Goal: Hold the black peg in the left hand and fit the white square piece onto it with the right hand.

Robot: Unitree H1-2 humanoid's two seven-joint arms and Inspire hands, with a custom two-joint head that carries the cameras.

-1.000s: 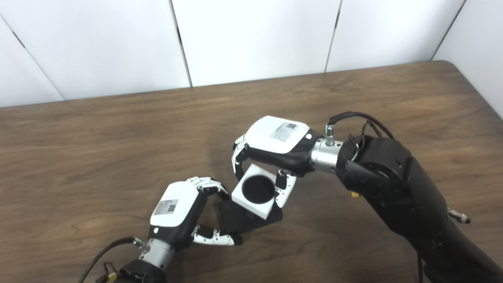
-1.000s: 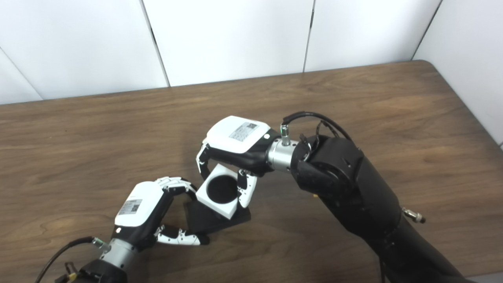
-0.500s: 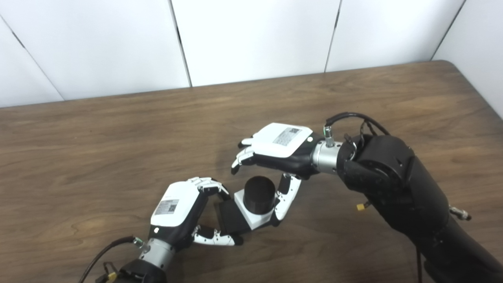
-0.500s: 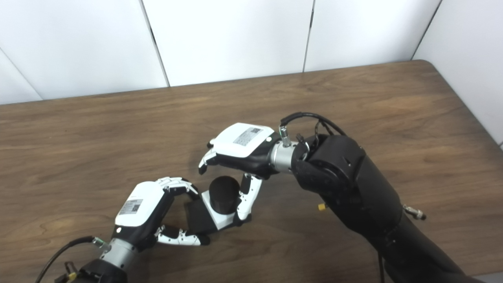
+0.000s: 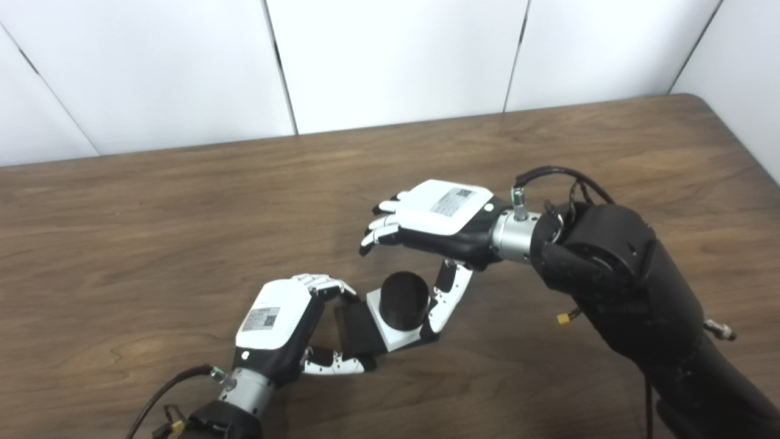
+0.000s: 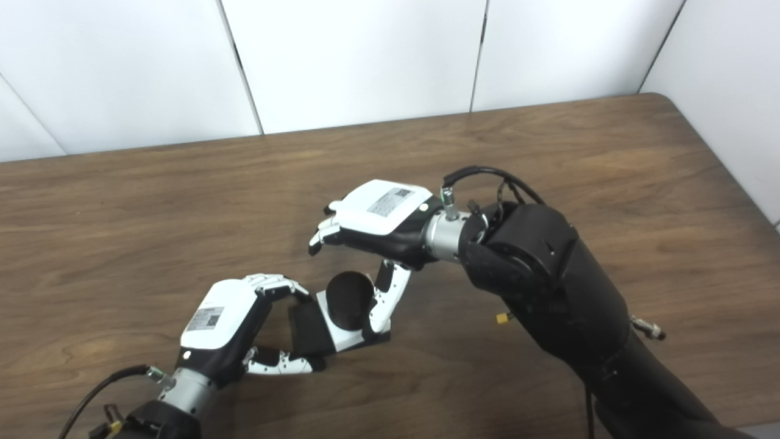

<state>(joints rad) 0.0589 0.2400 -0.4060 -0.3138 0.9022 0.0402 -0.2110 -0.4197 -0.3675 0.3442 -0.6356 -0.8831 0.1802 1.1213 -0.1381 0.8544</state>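
Observation:
The black peg (image 5: 403, 296) is a short round cylinder standing on a flat black base (image 5: 356, 330) on the table. The white square piece (image 5: 395, 332) sits low around the peg, resting on the base. My left hand (image 5: 281, 325) is shut on the base's left edge, fingers over it and thumb below. My right hand (image 5: 434, 221) hovers above and behind the peg, open, fingers spread; its thumb (image 5: 442, 300) hangs down beside the white piece's right side. The same scene shows in the right eye view, with the peg (image 6: 348, 299) and the right hand (image 6: 373, 216).
The brown wooden table (image 5: 183, 219) stretches around both hands. White wall panels (image 5: 390, 55) stand behind its far edge. My black right forearm (image 5: 621, 292) crosses the table's right front part.
The white piece dropped down over the peg onto the base. My right hand let go of it, opened and rose slightly up and right. The left hand stayed on the base.

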